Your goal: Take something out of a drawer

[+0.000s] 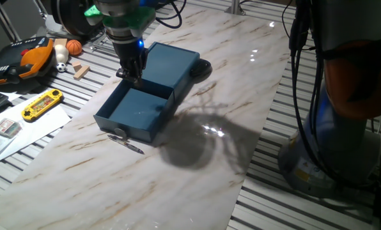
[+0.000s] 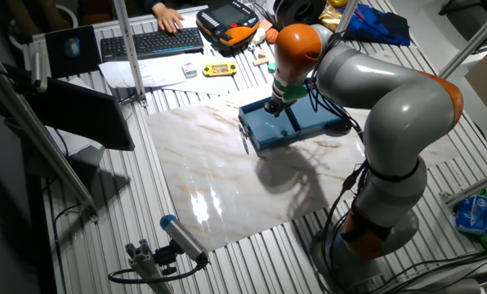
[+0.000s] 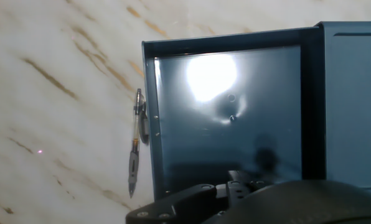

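Marble-patterned tabletop (image 1: 197, 160) carries blue box (image 1: 171, 62), open drawer (image 1: 134, 112), pen (image 1: 128, 144) beside drawer front.

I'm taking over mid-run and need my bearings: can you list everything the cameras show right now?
Drawer: 1, dark blue, pulled open from its box, looks empty inside.
Box: 1, dark blue, on the marble board behind the drawer.
Pen-like stick: 1, dark grey, on the board outside the drawer's front, beside the knob.
Marble board: 1, white with brown veins, on the slatted table.
Handheld game: 1, yellow, left of the board.
Small balls: several, near the table's far left edge.
Keyboard: 1, black, far side.
Arm: 1, grey and orange.
Gripper: 1, above the drawer's back; fingers closed.
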Available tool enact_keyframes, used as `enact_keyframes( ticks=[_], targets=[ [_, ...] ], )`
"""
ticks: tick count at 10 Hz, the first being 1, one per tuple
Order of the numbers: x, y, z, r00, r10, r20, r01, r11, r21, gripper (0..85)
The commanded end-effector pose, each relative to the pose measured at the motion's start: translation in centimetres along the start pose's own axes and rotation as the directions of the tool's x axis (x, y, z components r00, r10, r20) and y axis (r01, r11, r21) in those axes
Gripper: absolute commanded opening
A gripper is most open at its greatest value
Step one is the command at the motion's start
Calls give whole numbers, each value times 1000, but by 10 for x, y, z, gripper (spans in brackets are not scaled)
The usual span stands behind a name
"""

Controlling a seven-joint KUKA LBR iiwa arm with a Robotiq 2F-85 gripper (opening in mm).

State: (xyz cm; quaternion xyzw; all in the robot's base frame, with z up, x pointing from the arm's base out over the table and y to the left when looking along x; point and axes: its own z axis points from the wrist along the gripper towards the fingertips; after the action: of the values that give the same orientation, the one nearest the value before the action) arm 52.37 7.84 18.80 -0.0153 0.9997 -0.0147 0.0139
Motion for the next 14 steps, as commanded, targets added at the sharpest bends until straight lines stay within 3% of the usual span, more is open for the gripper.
enact_keyframes(
  ticks=[1,5,6,7,8,10,11,12,13,14],
  targets=[
    [0,0,0,1000,0,0,0,1000,2,0],
    [0,0,0,998,36,55,-38,999,32,0],
    [0,0,0,998,55,41,-57,997,52,0],
    [0,0,0,998,53,15,-54,997,55,0],
    [0,0,0,998,55,2,-55,998,29,0],
    [0,0,0,997,74,11,-74,997,9,0],
    [0,0,0,996,85,-14,-85,996,7,0],
    [0,0,0,995,86,-55,-86,996,6,0],
    [2,0,-4,994,82,-73,-81,997,13,0],
    [5,-2,-11,996,64,-67,-63,998,21,0]
  ],
)
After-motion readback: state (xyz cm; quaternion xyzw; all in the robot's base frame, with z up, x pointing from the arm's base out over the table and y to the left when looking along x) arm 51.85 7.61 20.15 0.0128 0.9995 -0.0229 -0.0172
